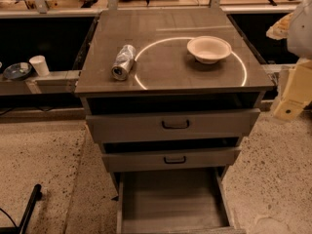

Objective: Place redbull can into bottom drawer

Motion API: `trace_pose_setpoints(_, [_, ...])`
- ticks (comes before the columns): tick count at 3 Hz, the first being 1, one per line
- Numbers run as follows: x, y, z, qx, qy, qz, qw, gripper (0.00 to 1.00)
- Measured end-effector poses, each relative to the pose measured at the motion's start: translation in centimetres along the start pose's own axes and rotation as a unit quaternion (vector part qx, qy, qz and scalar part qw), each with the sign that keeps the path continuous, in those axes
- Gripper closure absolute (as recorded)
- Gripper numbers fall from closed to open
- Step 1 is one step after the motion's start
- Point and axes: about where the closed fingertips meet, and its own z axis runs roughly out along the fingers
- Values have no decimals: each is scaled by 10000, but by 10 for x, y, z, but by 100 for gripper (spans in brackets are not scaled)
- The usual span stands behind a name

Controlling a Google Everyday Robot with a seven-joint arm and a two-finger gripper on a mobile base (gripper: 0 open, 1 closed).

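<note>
Robot's gripper point(291, 95) hangs at the right edge, just past the right side of the cabinet top point(170, 77) and higher than it. It looks cream colored, and I cannot tell if it is spread apart or closed. It holds nothing that I can see.

A white bowl point(209, 48) stands upright on the cabinet top, toward the right. It sits between the gripper and the redbull can point(123, 62). A bright ring of light point(146, 48) shines on the top.

The redbull can lies on its side on the left part of the top, well apart from the gripper. Its round end points to the front edge.

Two upper drawers point(173, 126) with black handles stick out a little. The bottom drawer point(170, 199) is pulled far out below them.

Far to the left, a white paper cup point(39, 65) stands beside a dark dish point(17, 71).
</note>
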Motion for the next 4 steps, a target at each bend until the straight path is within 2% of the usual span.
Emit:
trace_pose_setpoints(1, [-2,-2,2,17,28,-56,10000,0])
trace_pose_setpoints(2, [-22,-27,23,201,339,-685,9969,0])
trace_pose_setpoints(3, [-72,-74,63,402,621,-1841,9801,0])
trace_pose_setpoints(4, [-140,-111,113,166,525,-3312,9419,0])
